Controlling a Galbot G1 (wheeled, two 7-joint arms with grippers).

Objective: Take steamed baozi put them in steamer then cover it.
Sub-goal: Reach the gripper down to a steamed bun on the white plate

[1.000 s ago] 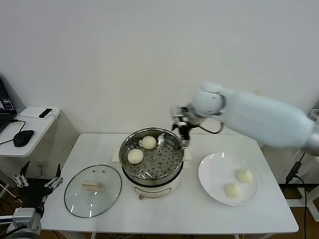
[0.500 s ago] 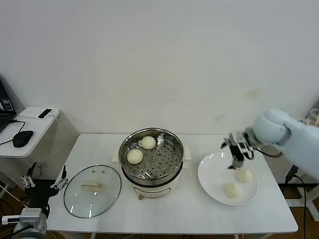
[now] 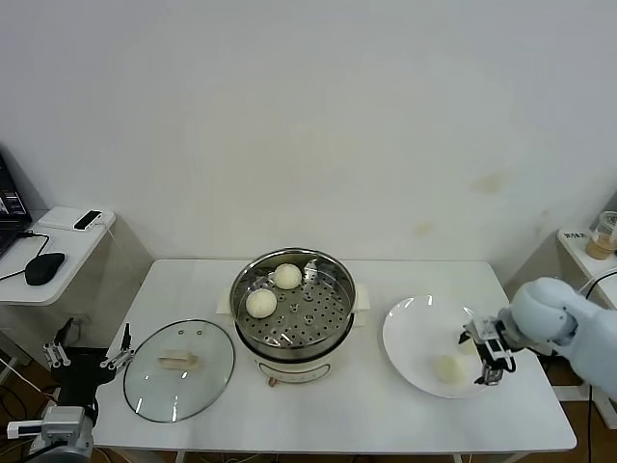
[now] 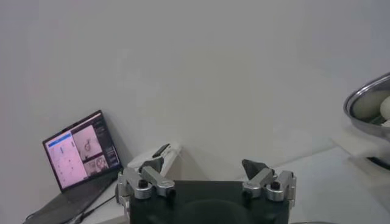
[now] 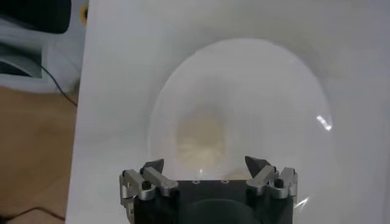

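Steamer (image 3: pixel 292 307) mid-table, open for loading, two steamed baozi (image 3: pixel 261 303) on its tray. Cover (image 3: pixel 179 368) parked flat near the table's left edge. Plate (image 3: pixel 415 333) at right: one bun clear, the other hidden behind the right gripper (image 3: pixel 485 354), jaws wide, empty. Left gripper (image 3: pixel 89 344) idles off the left edge, jaws wide.

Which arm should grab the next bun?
The right one, most likely. The right gripper is open and low over the plate, close beside a bun. The left gripper hangs off the table's left edge, far from the plate.
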